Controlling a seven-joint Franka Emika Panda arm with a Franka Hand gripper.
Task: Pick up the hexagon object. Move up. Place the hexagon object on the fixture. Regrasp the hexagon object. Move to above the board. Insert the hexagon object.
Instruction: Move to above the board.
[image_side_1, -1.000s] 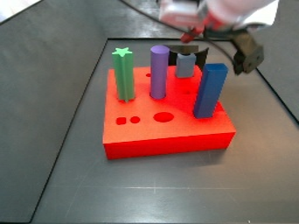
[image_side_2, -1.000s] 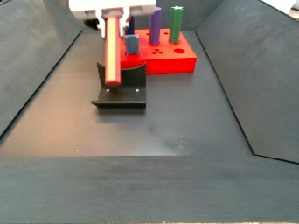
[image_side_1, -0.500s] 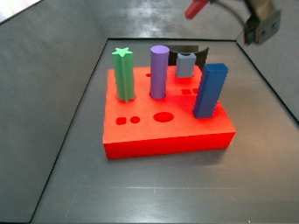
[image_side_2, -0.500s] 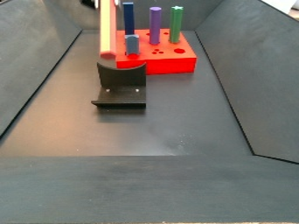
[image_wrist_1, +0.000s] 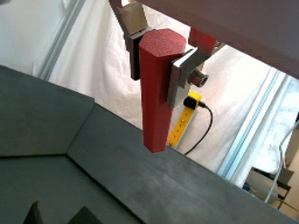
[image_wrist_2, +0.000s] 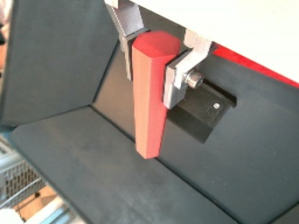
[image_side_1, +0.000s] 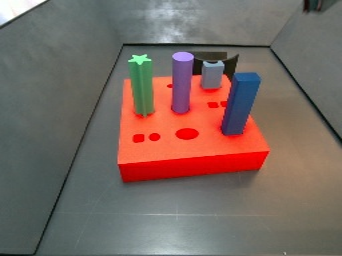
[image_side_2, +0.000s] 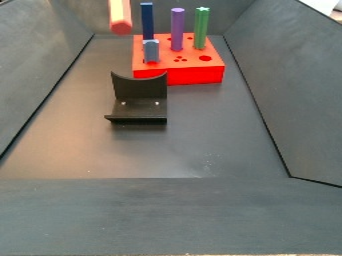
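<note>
In both wrist views we see the tool (image_wrist_1: 160, 54) (image_wrist_2: 156, 54) clenched on the hexagon (image_wrist_1: 160, 87) (image_wrist_2: 151, 96), gripping its upper end while the rest hangs below the fingers (image_wrist_1: 183, 68). In a side view, only the hexagon's tip (image_side_2: 119, 15) shows, high above the fixture (image_side_2: 138, 98), beside the board (image_side_2: 181, 68).

The gripper (image_wrist_1: 160, 54) shows flat silver plate fingers (image_wrist_2: 187, 68) with dark pads, one carrying a round silver screw

no readable text, labels or numbers anywhere; gripper (image_wrist_1: 160, 51) clamps the plain, unmarked hexagon object (image_wrist_1: 158, 96), high above the board (image_side_2: 201, 70), which also carries no lettering
</note>
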